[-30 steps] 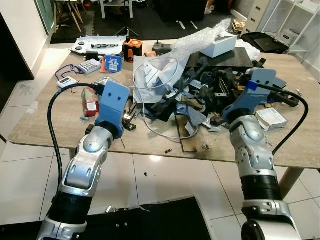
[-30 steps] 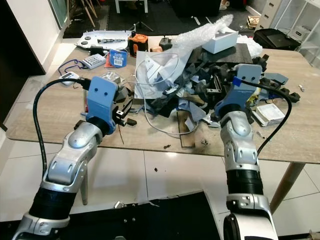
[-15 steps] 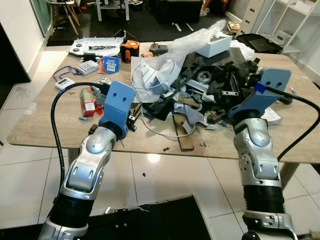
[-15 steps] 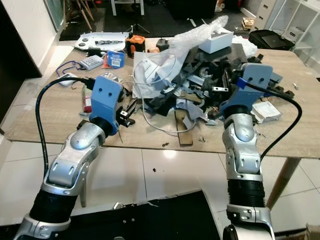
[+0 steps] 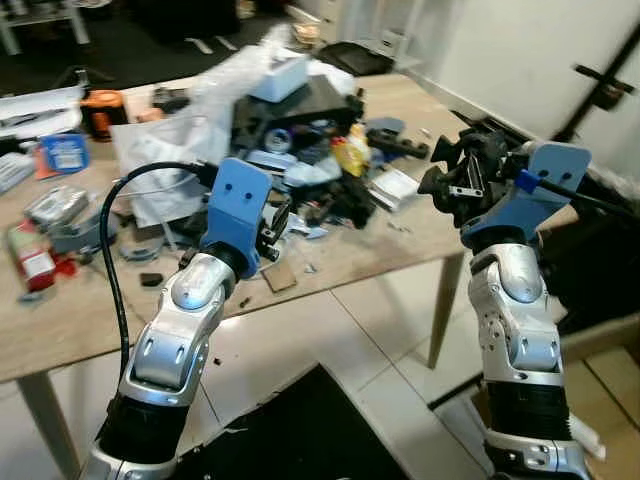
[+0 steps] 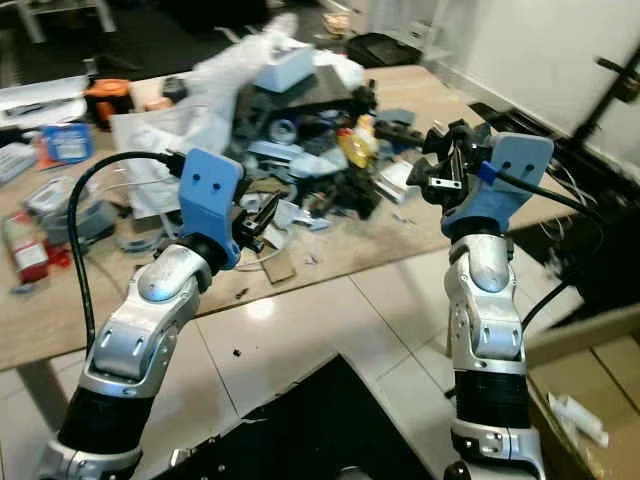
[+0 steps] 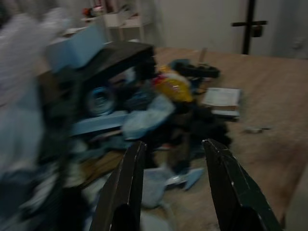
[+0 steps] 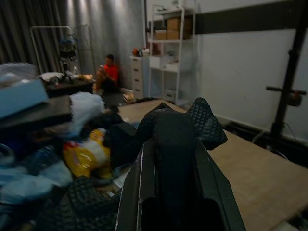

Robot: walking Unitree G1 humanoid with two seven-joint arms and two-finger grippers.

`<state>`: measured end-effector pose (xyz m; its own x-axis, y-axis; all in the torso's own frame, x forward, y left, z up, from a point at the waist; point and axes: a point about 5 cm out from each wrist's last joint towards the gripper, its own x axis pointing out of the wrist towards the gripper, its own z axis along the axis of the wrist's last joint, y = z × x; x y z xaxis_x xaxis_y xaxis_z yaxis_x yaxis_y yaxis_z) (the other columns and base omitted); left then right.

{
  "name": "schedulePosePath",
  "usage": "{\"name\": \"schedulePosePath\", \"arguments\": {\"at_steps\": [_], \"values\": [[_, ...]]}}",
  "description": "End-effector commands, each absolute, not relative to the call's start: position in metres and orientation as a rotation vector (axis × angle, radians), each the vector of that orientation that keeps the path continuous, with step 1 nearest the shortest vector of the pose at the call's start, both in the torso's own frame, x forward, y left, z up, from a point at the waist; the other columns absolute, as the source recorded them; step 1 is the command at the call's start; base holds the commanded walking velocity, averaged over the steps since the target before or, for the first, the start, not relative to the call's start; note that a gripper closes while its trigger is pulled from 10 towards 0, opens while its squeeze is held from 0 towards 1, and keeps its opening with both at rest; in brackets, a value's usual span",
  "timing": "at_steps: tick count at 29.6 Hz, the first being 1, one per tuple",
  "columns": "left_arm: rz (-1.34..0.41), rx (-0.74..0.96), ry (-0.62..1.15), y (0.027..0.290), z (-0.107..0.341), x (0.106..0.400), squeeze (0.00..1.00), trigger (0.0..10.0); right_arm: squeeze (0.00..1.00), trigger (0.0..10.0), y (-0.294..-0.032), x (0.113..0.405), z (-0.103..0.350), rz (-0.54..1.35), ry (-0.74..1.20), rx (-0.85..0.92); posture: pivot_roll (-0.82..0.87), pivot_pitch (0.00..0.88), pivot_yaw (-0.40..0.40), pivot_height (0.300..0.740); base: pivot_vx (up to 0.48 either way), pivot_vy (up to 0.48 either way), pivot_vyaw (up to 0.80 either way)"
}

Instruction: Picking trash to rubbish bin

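Trash: a black textured foam piece [image 8: 173, 130] is clamped in the right claw [image 5: 462, 183], held up in the air above the right part of the tabletop. Right wrist view shows both black fingers [image 8: 139, 192] pressed tight on the piece, its bumpy surface sticking out past the tips; the head views show only a dark lump at that claw.

Left claw [image 7: 171, 159] hovers well above the near edge of the wooden tabletop [image 5: 60, 310], fingers spread fairly wide, holding nothing, touching nothing. Left wrist view is blurred, looks between the fingers at the clutter.

Beyond the left claw, a heap of trash [image 5: 300, 150] covers the tabletop middle: black foam scraps, bluish bits, a yellow crumpled wrapper [image 5: 352, 155], a small booklet [image 5: 392, 186] just beside the heap on the right side. A white box [image 5: 280, 75] sits on top of the heap, with clear plastic wrap [image 5: 200, 110] around it. Further left: a red pack [image 5: 30, 265], a blue packet, an orange-black tool [image 5: 100, 110].

Far off in the right wrist view: a person in a red top [image 8: 109, 73] seated by white shelves [image 8: 171, 43] carrying cardboard boxes.
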<state>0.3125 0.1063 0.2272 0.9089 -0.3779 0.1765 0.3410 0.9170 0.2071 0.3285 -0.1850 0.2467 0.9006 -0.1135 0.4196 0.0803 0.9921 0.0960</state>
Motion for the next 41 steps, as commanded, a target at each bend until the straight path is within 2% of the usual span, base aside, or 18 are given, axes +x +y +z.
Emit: {"name": "schedulePosePath", "arguments": {"at_steps": [1, 10, 15, 21, 25, 41], "values": [[-0.400, 0.186, -0.252, 0.104, 0.230, 0.308, 0.00, 10.0, 0.00, 10.0, -0.186, 0.325, 0.247, -0.112, -0.440, 0.071, 0.11, 0.100, -0.042, 0.740, 0.000, 0.000, -0.80], [-0.529, 0.079, -0.215, 0.094, 0.226, 0.300, 0.00, 10.0, 0.00, 10.0, -0.188, 0.324, 0.232, -0.115, -0.383, 0.041, 0.11, 0.088, -0.041, 0.740, 0.000, 0.000, -0.80], [-0.574, 0.102, -0.225, 0.089, 0.224, 0.295, 0.00, 10.0, 0.00, 10.0, -0.195, 0.322, 0.223, -0.147, -0.339, 0.014, 0.11, 0.077, -0.038, 0.740, 0.000, 0.000, -0.80], [-0.563, 0.118, -0.220, 0.090, 0.222, 0.296, 0.00, 10.0, 0.00, 10.0, -0.197, 0.321, 0.220, -0.157, -0.325, 0.012, 0.11, 0.077, -0.038, 0.740, 0.000, 0.000, -0.80], [-0.475, 0.167, -0.143, 0.098, 0.211, 0.305, 0.00, 10.0, 0.00, 10.0, -0.197, 0.320, 0.214, -0.167, -0.304, 0.017, 0.10, 0.065, -0.036, 0.740, 0.000, 0.000, -0.80], [-0.531, 0.108, -0.170, 0.096, 0.214, 0.300, 0.00, 10.0, 0.00, 10.0, -0.192, 0.320, 0.193, -0.159, -0.206, 0.040, 0.10, 0.063, -0.038, 0.740, 0.000, 0.000, -0.80]]}}
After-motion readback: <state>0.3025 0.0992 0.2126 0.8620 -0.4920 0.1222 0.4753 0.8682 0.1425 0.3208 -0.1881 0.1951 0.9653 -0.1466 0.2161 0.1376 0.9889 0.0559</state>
